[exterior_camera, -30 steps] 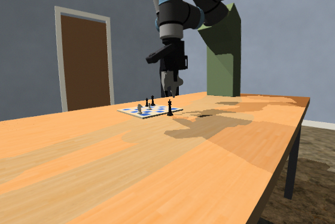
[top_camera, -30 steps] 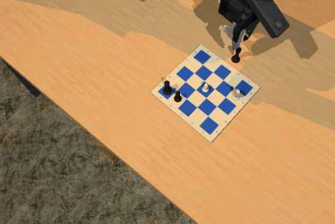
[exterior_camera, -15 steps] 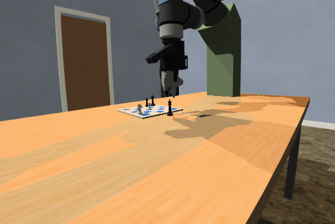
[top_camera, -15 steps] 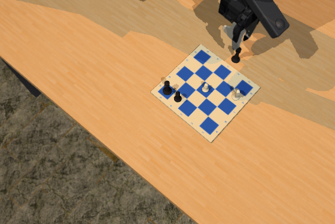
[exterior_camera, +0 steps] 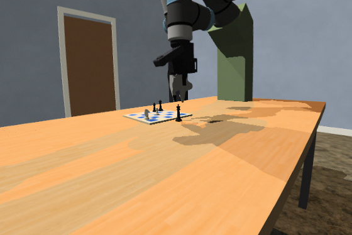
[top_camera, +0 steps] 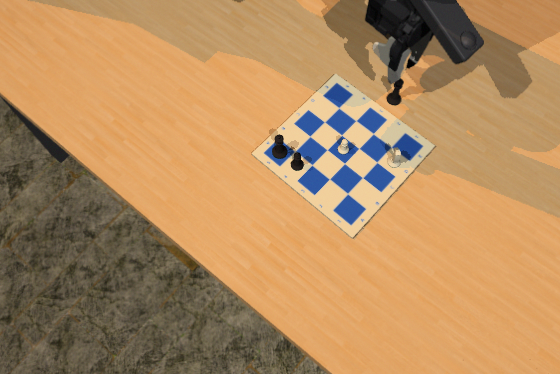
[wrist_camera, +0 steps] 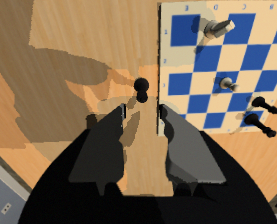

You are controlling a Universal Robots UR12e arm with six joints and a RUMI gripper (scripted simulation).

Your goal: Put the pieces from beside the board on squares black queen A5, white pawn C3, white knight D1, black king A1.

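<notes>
Standing beneath the tool — jaws apart — the black king is beside the board.

The arm reaches in from the top of the exterior view; its gripper points downward, fingers parted, holding nothing.
</notes>
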